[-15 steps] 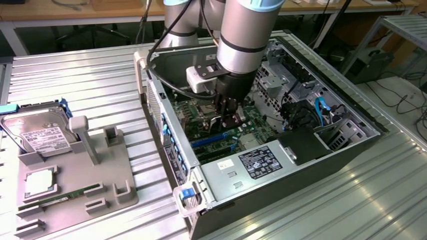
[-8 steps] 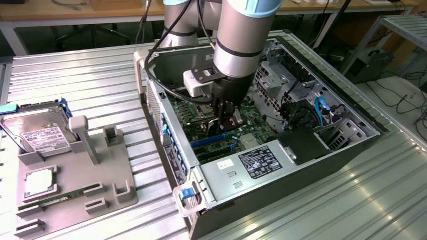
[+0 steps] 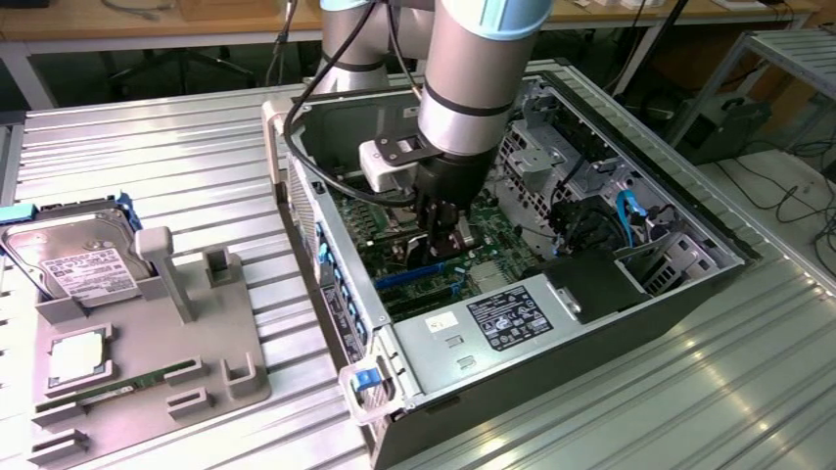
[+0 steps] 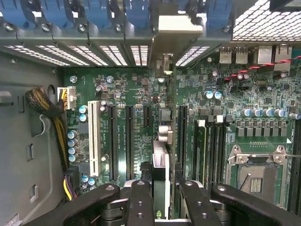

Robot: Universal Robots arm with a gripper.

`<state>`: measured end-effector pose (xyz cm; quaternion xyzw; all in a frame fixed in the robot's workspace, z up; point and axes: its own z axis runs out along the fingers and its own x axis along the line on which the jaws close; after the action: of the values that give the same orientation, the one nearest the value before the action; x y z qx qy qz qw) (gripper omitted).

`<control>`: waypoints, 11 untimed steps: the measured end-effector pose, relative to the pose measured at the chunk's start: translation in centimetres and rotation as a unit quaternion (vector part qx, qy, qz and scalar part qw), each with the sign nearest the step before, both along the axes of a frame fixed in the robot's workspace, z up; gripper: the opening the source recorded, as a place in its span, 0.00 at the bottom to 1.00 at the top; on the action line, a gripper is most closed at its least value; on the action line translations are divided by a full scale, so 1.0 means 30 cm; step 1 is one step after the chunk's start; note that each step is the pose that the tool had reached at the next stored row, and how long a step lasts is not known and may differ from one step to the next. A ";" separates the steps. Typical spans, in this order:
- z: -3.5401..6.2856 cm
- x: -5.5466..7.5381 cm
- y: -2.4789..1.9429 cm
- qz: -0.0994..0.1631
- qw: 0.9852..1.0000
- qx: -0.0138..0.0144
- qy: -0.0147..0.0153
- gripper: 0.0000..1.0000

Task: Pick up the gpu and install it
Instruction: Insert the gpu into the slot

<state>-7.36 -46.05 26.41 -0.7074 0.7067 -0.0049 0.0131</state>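
Note:
The gpu (image 4: 161, 160) shows edge-on as a thin card running from between my fingers toward the case's rear wall, where its silvery bracket (image 4: 178, 29) sits at the slot openings. It stands upright over the motherboard (image 4: 136, 94), in line with a long black expansion slot. My gripper (image 4: 166, 202) is shut on the gpu's near end, one black finger (image 4: 141, 200) on each side. In the exterior view the gripper (image 3: 441, 245) reaches down inside the open computer case (image 3: 679, 294), low over the green board.
A grey tray (image 3: 196, 362) on the exterior view's left holds a silver hard drive (image 3: 78, 259), a chip (image 3: 78, 354) and a green RAM stick (image 3: 112, 392). Inside the case are a power supply (image 3: 516, 318), black cables (image 3: 588, 225), a white slot (image 4: 93, 136) and a CPU socket (image 4: 256, 174).

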 end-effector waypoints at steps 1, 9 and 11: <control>-0.001 0.001 0.000 0.000 1.000 0.000 0.000 0.27; -0.012 0.004 0.000 -0.007 1.000 0.000 0.000 0.27; -0.016 -0.002 0.000 -0.010 1.000 0.000 0.000 0.27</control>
<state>-7.41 -46.05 25.92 -0.7004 0.7136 -0.0048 0.0129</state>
